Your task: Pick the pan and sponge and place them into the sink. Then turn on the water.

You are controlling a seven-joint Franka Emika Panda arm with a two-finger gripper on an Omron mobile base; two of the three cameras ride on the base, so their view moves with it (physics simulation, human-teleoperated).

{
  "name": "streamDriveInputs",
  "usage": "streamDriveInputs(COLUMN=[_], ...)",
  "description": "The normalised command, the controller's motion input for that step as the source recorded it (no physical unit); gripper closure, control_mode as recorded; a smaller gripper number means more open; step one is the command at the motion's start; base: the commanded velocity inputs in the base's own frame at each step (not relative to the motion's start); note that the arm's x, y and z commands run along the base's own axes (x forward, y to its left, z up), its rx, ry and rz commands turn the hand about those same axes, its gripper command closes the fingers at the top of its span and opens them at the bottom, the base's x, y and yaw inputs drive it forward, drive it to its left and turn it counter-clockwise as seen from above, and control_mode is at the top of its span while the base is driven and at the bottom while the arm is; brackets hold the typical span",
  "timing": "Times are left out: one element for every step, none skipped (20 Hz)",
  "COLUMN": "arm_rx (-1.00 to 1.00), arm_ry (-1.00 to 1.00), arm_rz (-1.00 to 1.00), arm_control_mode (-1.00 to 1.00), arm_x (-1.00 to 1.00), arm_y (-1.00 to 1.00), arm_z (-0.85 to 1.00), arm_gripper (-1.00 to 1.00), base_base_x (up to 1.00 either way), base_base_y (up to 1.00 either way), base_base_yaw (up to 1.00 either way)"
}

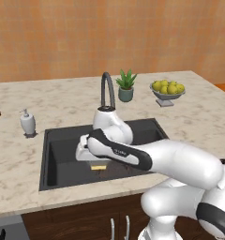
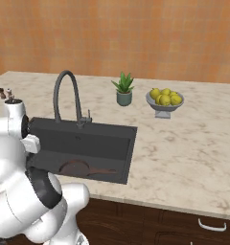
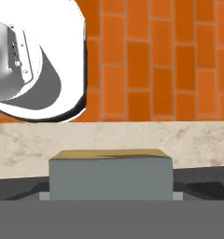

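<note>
The arm reaches out over the black sink [image 1: 58, 140], its hand higher than the counter top. Just beneath the hand, at about 6 o'clock from it in the left base view, the sponge [image 1: 99, 166] shows its yellow edge; in the hand view the same block sits close before the camera, grey-green face toward it. The sponge lies between the fingers, and they pinch it. The pan [image 2: 74, 168] lies on the sink floor, handle pointing toward 3 o'clock in the right base view. The faucet [image 1: 107, 89] arches at the basin's 12 o'clock edge.
</note>
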Motion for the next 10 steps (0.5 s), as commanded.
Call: streamDriveInputs(arm_rx=[0.00, -0.01, -0.03, -0.04, -0.05, -0.03, -0.01, -0.02, -0.01, -0.01], arm_ry=[0.06, 0.06, 0.05, 0.04, 0.03, 0.00, 0.00, 0.01, 0.02, 0.04], arm_rz=[0.07, 0.07, 0.08, 0.09, 0.09, 0.13, 0.14, 0.14, 0.13, 0.13], arm_control_mode=[-1.00, -1.00, -1.00, -1.00, -1.00, -1.00, -1.00, -1.00, -1.00, -1.00], arm_x=[0.00, 0.00, 0.00, -0.01, 0.00, -0.05, -0.11, -0.14, -0.16, -0.16], arm_y=[-0.84, -0.80, -0.81, -0.77, -0.78, -0.84, -0.88, -0.84, -0.84, -0.82], arm_z=[0.52, 0.41, 0.26, 0.17, 0.11, 0.01, 0.00, 0.00, 0.00, 0.00], arm_gripper=[1.00, 1.00, 1.00, 1.00, 1.00, 1.00, 1.00, 1.00, 1.00, 1.00], base_base_x=[0.00, 0.00, 0.00, 0.00, 0.00, 0.00, 0.00, 0.00, 0.00, 0.00], base_base_y=[0.00, 0.00, 0.00, 0.00, 0.00, 0.00, 0.00, 0.00, 0.00, 0.00], base_base_yaw=[0.00, 0.00, 0.00, 0.00, 0.00, 0.00, 0.00, 0.00, 0.00, 0.00])
